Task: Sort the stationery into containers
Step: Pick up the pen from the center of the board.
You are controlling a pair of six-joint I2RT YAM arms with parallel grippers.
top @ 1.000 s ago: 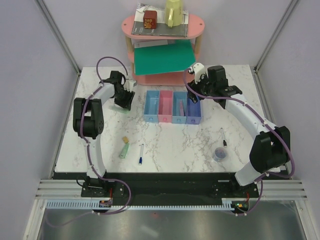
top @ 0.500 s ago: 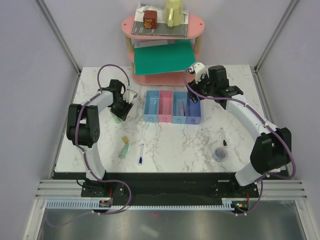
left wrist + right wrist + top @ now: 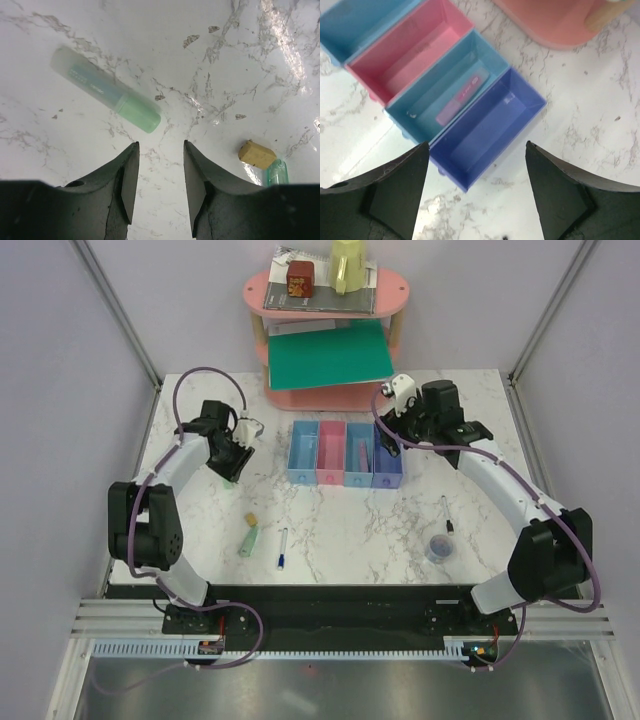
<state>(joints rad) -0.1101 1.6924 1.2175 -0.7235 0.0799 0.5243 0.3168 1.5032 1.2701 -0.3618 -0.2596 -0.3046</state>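
Nearest, the thin white pen [image 3: 282, 547] lies almost near-to-far, its blue tip toward the arms, with the clear tape roll [image 3: 439, 547] well to its right. The pale green marker [image 3: 249, 538] and the thin black pen [image 3: 447, 515] run the same way, and the tan eraser [image 3: 251, 518] sits at the marker's far end. The left gripper [image 3: 160, 145], half spread and empty, hangs by a second green marker [image 3: 107, 90] lying slantwise. Farther, the pink-purple marker [image 3: 462, 95] lies lengthwise in the blue tray [image 3: 402, 125]. The right gripper [image 3: 477, 145] is wide and empty above the violet-blue tray [image 3: 485, 130].
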